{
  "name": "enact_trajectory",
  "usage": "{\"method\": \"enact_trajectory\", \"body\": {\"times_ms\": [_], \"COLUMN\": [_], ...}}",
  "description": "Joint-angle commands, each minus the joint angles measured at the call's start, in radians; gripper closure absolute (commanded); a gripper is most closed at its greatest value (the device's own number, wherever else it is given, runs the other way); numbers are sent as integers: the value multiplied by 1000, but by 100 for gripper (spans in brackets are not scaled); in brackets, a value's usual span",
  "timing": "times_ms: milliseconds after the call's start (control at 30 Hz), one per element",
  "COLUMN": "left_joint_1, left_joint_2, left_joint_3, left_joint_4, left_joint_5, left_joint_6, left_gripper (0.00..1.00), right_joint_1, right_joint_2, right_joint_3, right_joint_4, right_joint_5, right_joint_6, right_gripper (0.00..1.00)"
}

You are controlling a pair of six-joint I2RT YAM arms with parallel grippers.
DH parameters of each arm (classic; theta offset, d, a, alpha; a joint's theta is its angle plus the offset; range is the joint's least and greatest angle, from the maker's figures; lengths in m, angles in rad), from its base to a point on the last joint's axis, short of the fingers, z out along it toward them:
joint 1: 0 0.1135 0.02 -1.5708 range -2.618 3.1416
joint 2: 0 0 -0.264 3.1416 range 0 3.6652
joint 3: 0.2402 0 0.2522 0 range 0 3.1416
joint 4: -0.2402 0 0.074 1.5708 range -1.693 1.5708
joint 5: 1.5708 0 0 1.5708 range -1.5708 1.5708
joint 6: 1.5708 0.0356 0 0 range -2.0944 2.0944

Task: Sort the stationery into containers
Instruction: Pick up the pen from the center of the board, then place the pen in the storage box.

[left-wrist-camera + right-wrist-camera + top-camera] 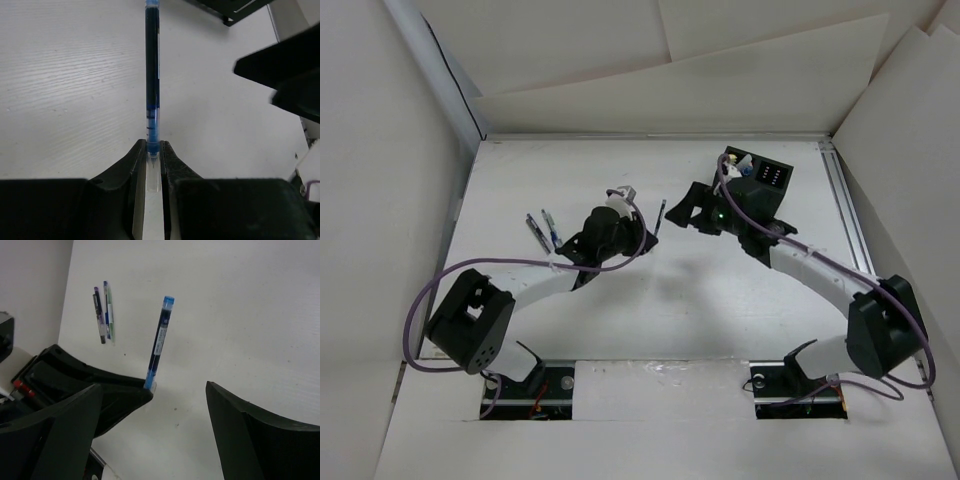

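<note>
Pinching a slim, glossy blue pen [152,75] between smooth black left fingers [127,170]

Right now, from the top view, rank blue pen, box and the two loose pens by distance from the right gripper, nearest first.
1. blue pen, just left of the right gripper, held in the left gripper.
2. box, behind it, toward the back right.
3. two loose pens, far left; too alike to split.
</note>
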Motion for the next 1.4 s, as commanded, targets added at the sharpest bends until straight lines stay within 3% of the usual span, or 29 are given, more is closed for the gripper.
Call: {"method": "enact_trajectory", "body": {"times_ms": [0, 133, 300, 600, 633, 733, 800, 900, 967, 1200, 1333, 1367], "left_joint_1": [1, 1, 1, 1, 1, 1, 1, 1, 1, 1, 12, 42], "left_joint_2": [-42, -52, -52, -9, -9, -9, -9, -9, -30, -133, -182, -182], "left_joint_3": [-17, -35, -35, -35, -35, -35, -45, -45, -55, -95, -106, -106], "left_joint_4": [120, 153, 163, 196, 196, 206, 228, 228, 239, 228, 142, 99], "left_joint_5": [143, 209, 261, 298, 298, 298, 298, 287, 276, 146, -1, -54], "left_joint_6": [40, 49, 67, 77, 77, 77, 77, 77, 77, 77, 52, 42], "left_gripper": [100, 100, 100, 100, 97, 83, 66, 50, 44, 41, 44, 44], "right_joint_1": [-25, -44, -53, -62, -62, -62, -62, -71, -82, -181, -280, -313], "right_joint_2": [79, 159, 213, 279, 279, 279, 279, 261, 248, 167, 66, 26], "right_joint_3": [83, 114, 144, 178, 178, 169, 169, 169, 160, 160, 183, 183], "right_joint_4": [75, 85, 109, 109, 118, 118, 118, 118, 118, 99, 54, 34], "right_joint_5": [-77, -121, -156, -184, -184, -175, -166, -144, -135, -51, 87, 192], "right_joint_6": [6, 15, 15, 24, 24, 36, 36, 46, 46, 55, 55, 55], "right_gripper": [10, 13, 29, 76, 86, 100, 100, 100, 100, 100, 100, 100]}}
